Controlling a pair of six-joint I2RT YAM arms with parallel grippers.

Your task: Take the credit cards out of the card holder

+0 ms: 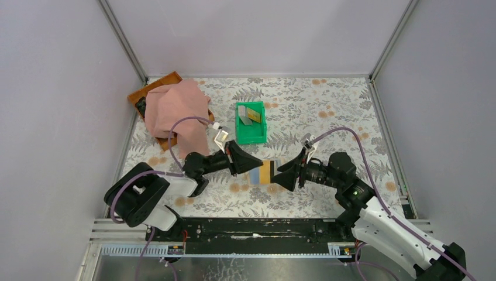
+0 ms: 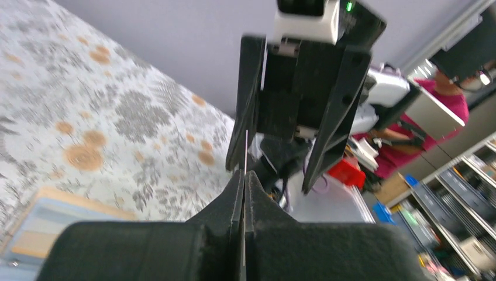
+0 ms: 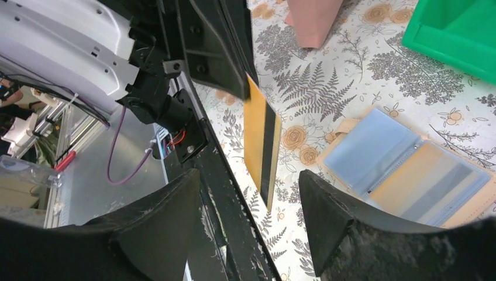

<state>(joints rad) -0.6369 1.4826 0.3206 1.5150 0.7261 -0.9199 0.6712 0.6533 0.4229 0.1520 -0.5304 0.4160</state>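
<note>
My left gripper (image 1: 259, 164) (image 2: 244, 174) is shut on a yellow credit card with a dark stripe (image 3: 261, 146) and holds it above the table. In the left wrist view the card shows edge-on as a thin line (image 2: 245, 146). My right gripper (image 1: 279, 175) (image 3: 248, 175) is open and faces the left one. The card's free end hangs between the right fingers without touching them. The card holder (image 1: 255, 175) (image 3: 403, 170) lies open on the table below, with pale blue sleeves, a tan rim and a yellow and grey card still inside.
A green bin (image 1: 250, 126) (image 3: 462, 29) stands behind the grippers with a few cards in it. A pink cloth (image 1: 175, 108) (image 3: 313, 20) drapes over a wooden tray (image 1: 153, 88) at the back left. Grey walls enclose the table.
</note>
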